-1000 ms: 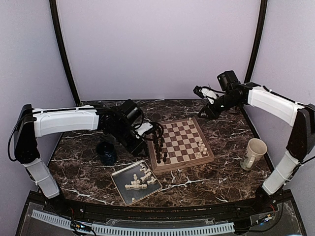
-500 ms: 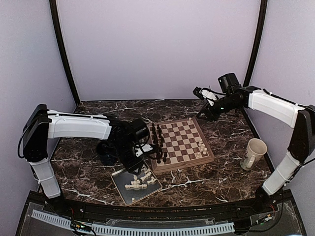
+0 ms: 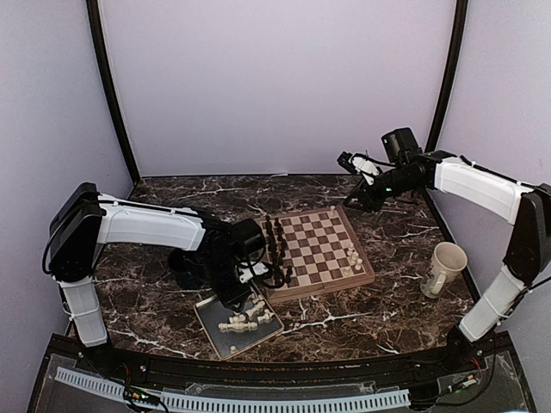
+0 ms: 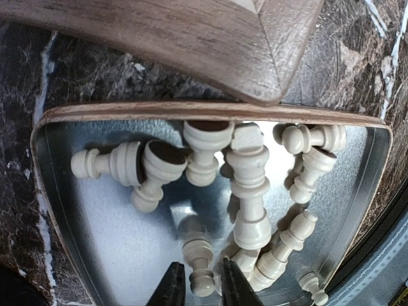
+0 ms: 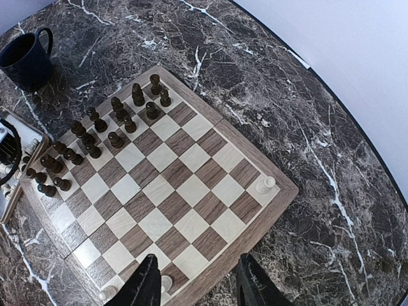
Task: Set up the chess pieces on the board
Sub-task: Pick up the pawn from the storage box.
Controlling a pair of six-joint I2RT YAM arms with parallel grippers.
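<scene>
**Entry: left tool at the tray, 1 cream piece between its jaws**

- Left tool [image 4: 202, 280]: lowered into the grey tray [image 4: 210, 109], which sits on the desk [image 3: 155, 310] just near and left of the board [image 3: 317, 251]. Its jaws stand narrow on either side of the small standing piece [image 4: 196, 245]. Whether the pads touch it cannot be told. It is placed so because this piece stands a little clear of the heap and offers its slim end, probably the easiest pick.
- Chess pieces [image 4: 250, 191]: most are in the tray, on their sides and jumbled against the far wall, some overlapping. A few stand on the board's right edge [image 3: 351, 256], and 1 stands at its far right corner [image 5: 264, 185]. By this showing the cream side is well short of set.
- Dark pieces [image 3: 275, 245]: ranked upright along the board's left edge.
- Right tool [image 5: 197, 268]: held high over the board's far right side, jaws part open and holding nothing. It is probably parked there to leave the tray side free.
- Dark mug [image 3: 185, 267]: on the desk, left of the board.
- Cream mug [image 3: 443, 268]: on the desk, well to the right of the board.
- Risk, as judged: lifting the standing piece may drag its neighbours.
</scene>
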